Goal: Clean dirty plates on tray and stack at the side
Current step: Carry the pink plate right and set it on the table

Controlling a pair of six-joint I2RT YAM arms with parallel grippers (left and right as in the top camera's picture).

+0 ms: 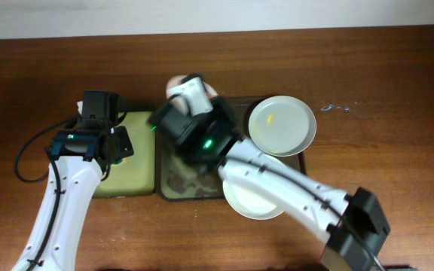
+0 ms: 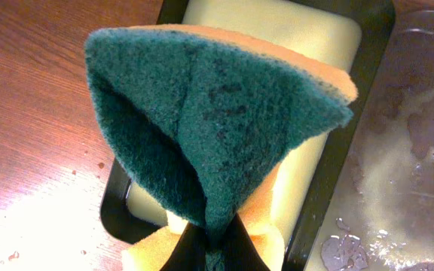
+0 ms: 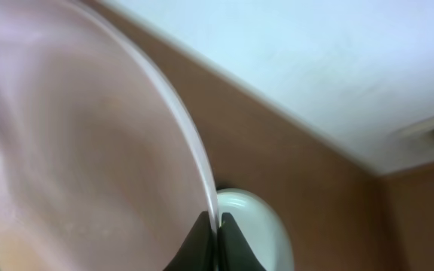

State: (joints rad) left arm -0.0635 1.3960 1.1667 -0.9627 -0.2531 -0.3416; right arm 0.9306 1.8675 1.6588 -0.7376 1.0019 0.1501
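My right gripper (image 3: 218, 229) is shut on the rim of a white plate (image 3: 81, 150), held tilted on edge above the far left of the dark tray (image 1: 179, 184). In the overhead view, that plate (image 1: 183, 89) shows just beyond the right gripper (image 1: 191, 102). A second plate (image 1: 281, 124) with a yellow smear rests on the tray's far right corner. A third plate (image 1: 251, 202) lies at the tray's near edge, partly under my right arm. My left gripper (image 2: 217, 252) is shut on a folded green and orange sponge (image 2: 217, 128).
The smaller black-rimmed sponge tray (image 2: 368, 45) with its pale yellow-green inside lies under the left gripper (image 1: 117, 147), just left of the large tray's wet surface (image 2: 420, 150). A cable loops on the table at the far left (image 1: 21, 162). A small wet spot lies at the far right (image 1: 337, 108).
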